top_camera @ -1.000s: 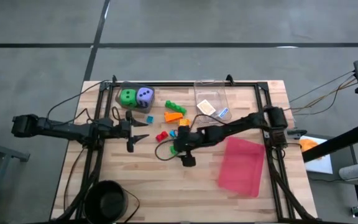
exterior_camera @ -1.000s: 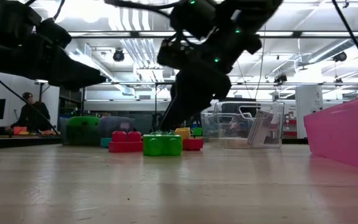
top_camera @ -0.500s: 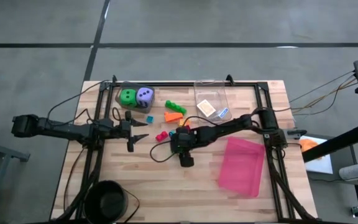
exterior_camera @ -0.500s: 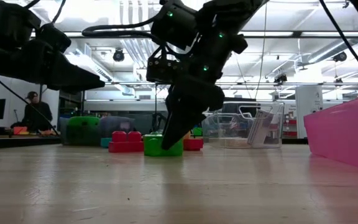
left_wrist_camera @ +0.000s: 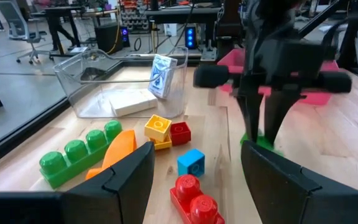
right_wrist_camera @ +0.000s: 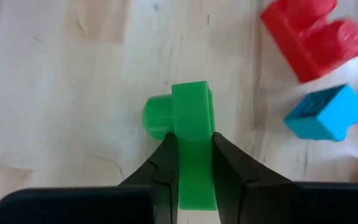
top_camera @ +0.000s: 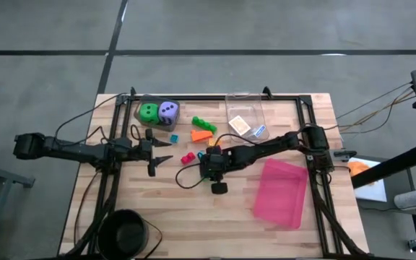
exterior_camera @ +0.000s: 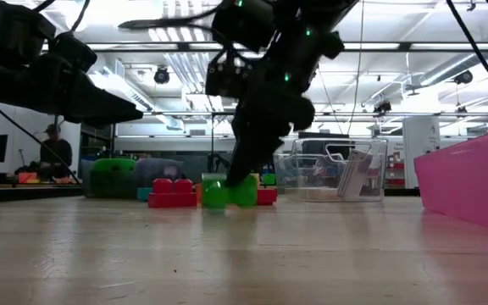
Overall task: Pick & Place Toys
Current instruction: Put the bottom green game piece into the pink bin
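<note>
**Operator:** Looking through the right wrist camera, I saw the right gripper (right_wrist_camera: pixel 196 163) clenched on a small green brick (right_wrist_camera: pixel 189 134), one finger (right_wrist_camera: pixel 165 167) on each side of it. From the low camera the brick (exterior_camera: pixel 230 192) appeared tilted, and I could not tell whether it was clear of the table (top_camera: pixel 172 209).

**Supervisor:** Where was that on the table?

**Operator:** Near the middle, seen from overhead. The right gripper (top_camera: pixel 206 160) sat just beside a red brick (top_camera: pixel 188 157) and a blue brick (right_wrist_camera: pixel 327 112). A long green brick (top_camera: pixel 204 123) and an orange brick (top_camera: pixel 201 134) lay farther back, with a small yellow brick (left_wrist_camera: pixel 158 127) near them.

**Supervisor:** And the left arm?

**Operator:** The left gripper (top_camera: pixel 157 159) waited over the table's left part, its fingers (left_wrist_camera: pixel 126 177) spread apart and holding nothing, pointed toward the bricks.

**Supervisor:** The other toys?

**Operator:** The green die (top_camera: pixel 149 113) and purple die (top_camera: pixel 168 111) stood touching at the back left corner. The orange-white packet (top_camera: pixel 240 124) and blue-white packet (top_camera: pixel 259 131) sat inside the clear plastic box (top_camera: pixel 245 105) at the back. The pink tray (top_camera: pixel 280 193) lay on the right side of the table, with nothing visible in it. A person (exterior_camera: pixel 52 157) sat in the room beyond the table.
</note>
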Available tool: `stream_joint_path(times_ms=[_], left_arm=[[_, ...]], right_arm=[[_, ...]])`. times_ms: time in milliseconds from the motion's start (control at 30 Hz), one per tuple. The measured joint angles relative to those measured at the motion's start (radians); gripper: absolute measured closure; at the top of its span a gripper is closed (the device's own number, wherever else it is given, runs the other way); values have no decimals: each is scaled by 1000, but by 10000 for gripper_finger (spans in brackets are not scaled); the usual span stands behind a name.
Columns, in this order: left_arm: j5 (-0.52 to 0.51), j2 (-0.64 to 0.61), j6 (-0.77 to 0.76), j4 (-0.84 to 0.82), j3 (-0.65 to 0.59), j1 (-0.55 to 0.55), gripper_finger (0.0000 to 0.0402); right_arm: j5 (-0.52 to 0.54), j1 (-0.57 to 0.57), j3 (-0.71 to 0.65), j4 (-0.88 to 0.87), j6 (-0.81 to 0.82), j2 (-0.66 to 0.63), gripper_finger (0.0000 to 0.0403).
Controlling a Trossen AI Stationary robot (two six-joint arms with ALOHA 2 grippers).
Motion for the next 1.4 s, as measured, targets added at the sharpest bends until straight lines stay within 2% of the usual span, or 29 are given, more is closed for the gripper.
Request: stream_joint_path(times_ms=[233, 333, 433, 567, 667, 767, 1100, 1400], left_arm=[[0, 0, 2, -1, 0, 0, 162], [0, 0, 2, -1, 0, 0, 162], [0, 1, 2, 0, 0, 0, 162], [0, 4, 2, 0, -1, 0, 162], [0, 3, 0, -1, -1, 0, 162], [0, 3, -2, -1, -1, 0, 162], [0, 3, -2, 0, -1, 0, 162], [0, 3, -4, -1, -1, 0, 162]], right_arm=[[-34, 31, -1, 5, -27, -95, 347], [-50, 53, -13, 78, -47, -140, 347], [-112, 74, -77, 272, -68, -175, 347], [-226, 87, -227, 670, -69, -201, 347], [-255, 89, -353, 932, -40, -215, 347], [-247, 87, -461, 1052, 2, -240, 348], [-160, 109, -715, 1036, 126, -494, 348], [-67, 130, -848, 636, 325, -817, 348]])
